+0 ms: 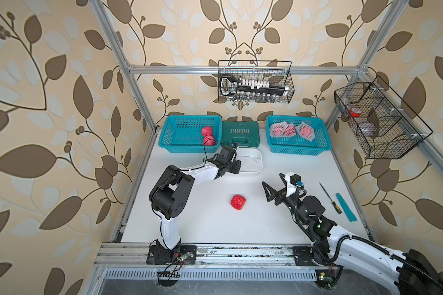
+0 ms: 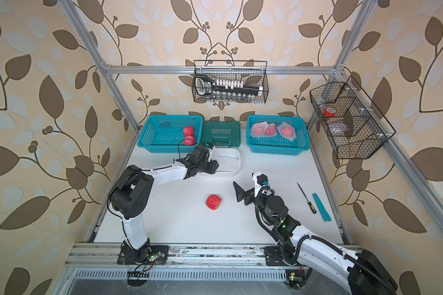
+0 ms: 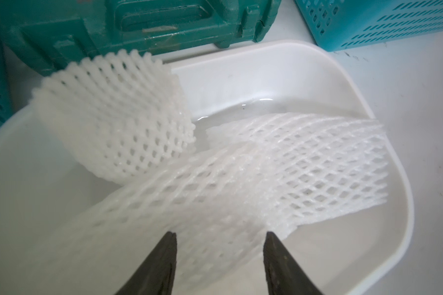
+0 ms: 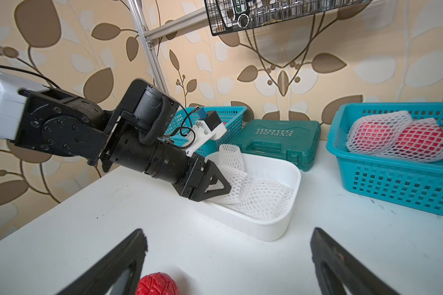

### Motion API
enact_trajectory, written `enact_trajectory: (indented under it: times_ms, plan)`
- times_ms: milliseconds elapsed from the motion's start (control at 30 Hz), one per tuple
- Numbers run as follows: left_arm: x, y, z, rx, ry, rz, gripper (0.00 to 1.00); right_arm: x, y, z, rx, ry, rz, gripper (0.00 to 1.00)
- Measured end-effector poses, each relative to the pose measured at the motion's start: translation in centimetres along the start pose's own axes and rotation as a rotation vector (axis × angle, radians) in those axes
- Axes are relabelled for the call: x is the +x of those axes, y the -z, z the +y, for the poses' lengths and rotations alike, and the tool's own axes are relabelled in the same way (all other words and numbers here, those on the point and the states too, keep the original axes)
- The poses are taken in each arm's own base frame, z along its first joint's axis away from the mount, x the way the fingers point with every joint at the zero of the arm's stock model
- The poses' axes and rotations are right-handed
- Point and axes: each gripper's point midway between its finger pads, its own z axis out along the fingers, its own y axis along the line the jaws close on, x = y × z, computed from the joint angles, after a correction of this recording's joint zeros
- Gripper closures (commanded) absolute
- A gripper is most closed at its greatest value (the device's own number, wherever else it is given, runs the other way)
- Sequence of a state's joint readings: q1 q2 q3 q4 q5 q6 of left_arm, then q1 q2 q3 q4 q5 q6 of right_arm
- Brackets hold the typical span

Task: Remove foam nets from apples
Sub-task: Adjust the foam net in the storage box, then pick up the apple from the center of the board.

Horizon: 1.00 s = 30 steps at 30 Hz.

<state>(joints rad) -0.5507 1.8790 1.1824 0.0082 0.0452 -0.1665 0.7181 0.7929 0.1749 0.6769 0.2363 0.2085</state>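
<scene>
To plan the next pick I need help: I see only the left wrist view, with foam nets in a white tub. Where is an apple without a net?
Observer: One bare apple lies alone on the table, outside any basket.
Operator: Is the right gripper busy?
Observer: No, the right gripper is open and empty, close to that apple.
Operator: How many apples are in nets?
Observer: Three netted apples sit in the blue basket on the right arm's side.

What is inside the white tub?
Only limp foam nets lie heaped in the white tub. The tub floor under them is covered. The left pincer hangs open above them.
</scene>
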Motion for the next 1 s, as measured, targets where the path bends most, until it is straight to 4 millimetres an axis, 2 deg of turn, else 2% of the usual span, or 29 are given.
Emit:
enact_trajectory:
  times_ms: [133,200,233,300,433,533,600,667,767,867,1000]
  plan:
    - [-0.1,0.2,-0.2,0.006,0.0,-0.001,0.3,0.0,0.0,0.0,0.0,0.0,0.0,0.01]
    - [-0.5,0.9,-0.3,0.011,-0.001,-0.007,0.25,0.0,0.0,0.0,0.0,0.0,0.0,0.01]
    - [-0.8,1.6,-0.5,0.014,0.0,-0.017,0.18,0.0,0.0,0.0,0.0,0.001,0.001,0.0]
    - [-1.8,3.5,-1.0,0.024,-0.003,-0.048,0.14,0.0,0.0,0.0,0.0,0.001,0.001,0.0]
    - [-3.9,9.6,-3.2,0.075,-0.022,-0.158,0.07,0.3,-0.1,0.1,-0.006,0.003,0.011,0.0]
    - [-4.0,14.3,-5.2,0.123,-0.049,-0.233,0.01,0.4,-0.1,0.3,-0.02,0.006,0.014,0.0]
    - [-2.8,16.2,-6.3,0.143,-0.068,-0.244,0.01,0.4,-0.1,0.5,-0.032,0.006,0.013,0.0]
    - [-0.3,16.8,-7.2,0.152,-0.096,-0.212,0.01,0.5,0.0,0.9,-0.05,0.005,0.02,0.0]
    - [4.4,15.9,-7.5,0.146,-0.135,-0.109,0.01,0.5,0.5,1.7,-0.103,-0.019,0.036,0.0]
    - [8.8,14.8,-6.6,0.125,-0.151,0.005,0.01,0.7,1.4,2.5,-0.165,-0.044,0.038,0.0]
    - [11.6,13.6,-5.9,0.111,-0.153,0.086,0.01,3.3,2.6,3.7,-0.264,-0.015,0.105,0.0]
